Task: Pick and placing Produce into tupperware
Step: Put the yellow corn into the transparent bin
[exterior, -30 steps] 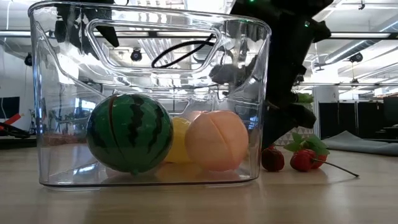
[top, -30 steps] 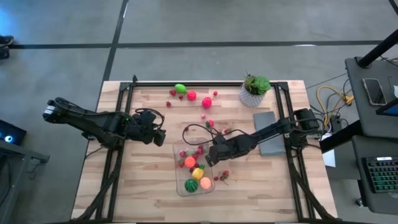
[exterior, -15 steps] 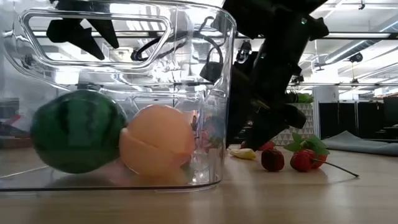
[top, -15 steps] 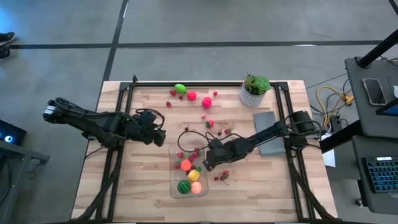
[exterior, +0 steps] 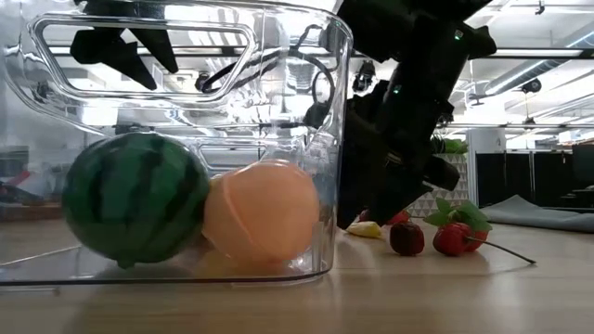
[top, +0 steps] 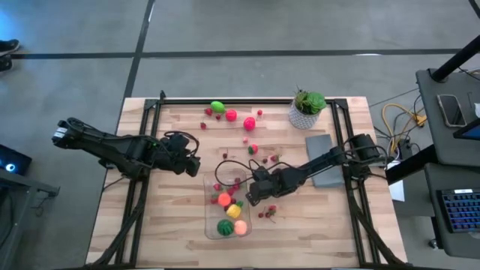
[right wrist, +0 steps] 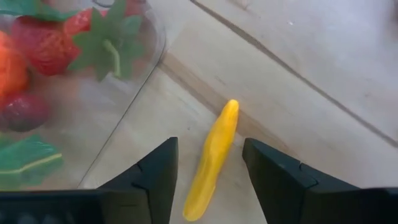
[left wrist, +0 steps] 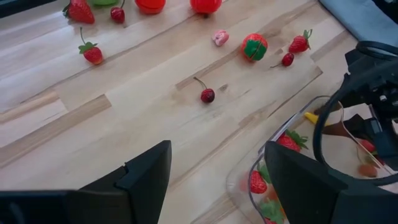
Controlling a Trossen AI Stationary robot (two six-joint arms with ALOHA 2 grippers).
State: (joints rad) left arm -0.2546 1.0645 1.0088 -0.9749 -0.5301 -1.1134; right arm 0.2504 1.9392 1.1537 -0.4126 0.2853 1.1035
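Observation:
The clear tupperware (top: 208,217) stands near the table's middle, holding a watermelon (exterior: 135,209), a peach (exterior: 264,223), a yellow and an orange piece, and strawberries (right wrist: 46,43). My right gripper (top: 251,193) is open and low beside the tupperware's right wall (right wrist: 134,93). Its fingers stand on either side of a small yellow banana-like piece (right wrist: 214,155) that lies on the wood. My left gripper (top: 193,165) hovers open to the left of the tupperware, above bare wood (left wrist: 214,162). My right gripper is close against the tupperware's right wall (exterior: 339,139), pointing down at a slant from the right. I cannot tell whether a finger touches the wall. The yellow piece lies between the fingers untouched.
Loose produce lies toward the far edge: a green piece (top: 217,106), red ones (top: 231,115), and a cherry (left wrist: 208,95). A few red pieces (exterior: 408,238) lie right of the tupperware. A potted plant (top: 307,106) and a grey slab (top: 321,150) sit at the far right.
My right gripper moved slightly toward the table's left. The tupperware slid left and toward the near edge, turning a little. The watermelon and peach inside rolled about and have settled. The left arm kept still.

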